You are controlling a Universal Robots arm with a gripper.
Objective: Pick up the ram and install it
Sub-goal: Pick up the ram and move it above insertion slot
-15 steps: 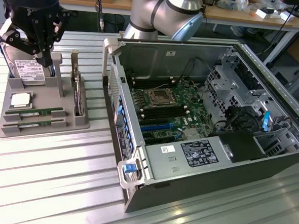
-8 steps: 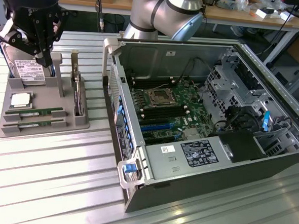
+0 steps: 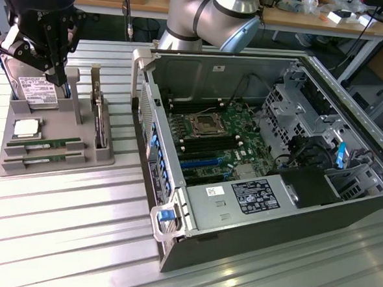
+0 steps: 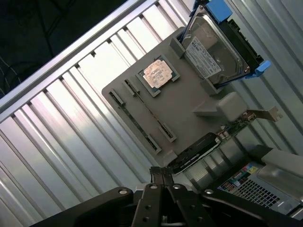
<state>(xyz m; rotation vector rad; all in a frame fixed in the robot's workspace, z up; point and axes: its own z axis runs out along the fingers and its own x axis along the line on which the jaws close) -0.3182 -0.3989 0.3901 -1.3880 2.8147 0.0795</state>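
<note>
Two rams lie side by side in slots at the front of a grey tray (image 3: 59, 125): one ram (image 3: 45, 144) and a second (image 3: 43, 158) just in front of it. From the wrist they appear edge-on as thin green sticks (image 4: 135, 124) on the tray (image 4: 189, 104). My black gripper (image 3: 58, 77) hangs over the tray's back part, above the hard drive (image 3: 35, 88), well clear of the rams. Its fingers (image 4: 162, 174) are pressed together with nothing between them. The open computer case (image 3: 344, 192) sits to the exterior view's right, with its motherboard (image 3: 212, 132) exposed.
The tray also carries a square silver CPU (image 3: 25, 128), the hard drive (image 4: 213, 47) and an upright card with a metal bracket (image 3: 99, 115). The case wall (image 3: 148, 115) stands close beside the tray. My arm (image 3: 212, 15) reaches over the back of the ribbed metal table (image 3: 75, 240).
</note>
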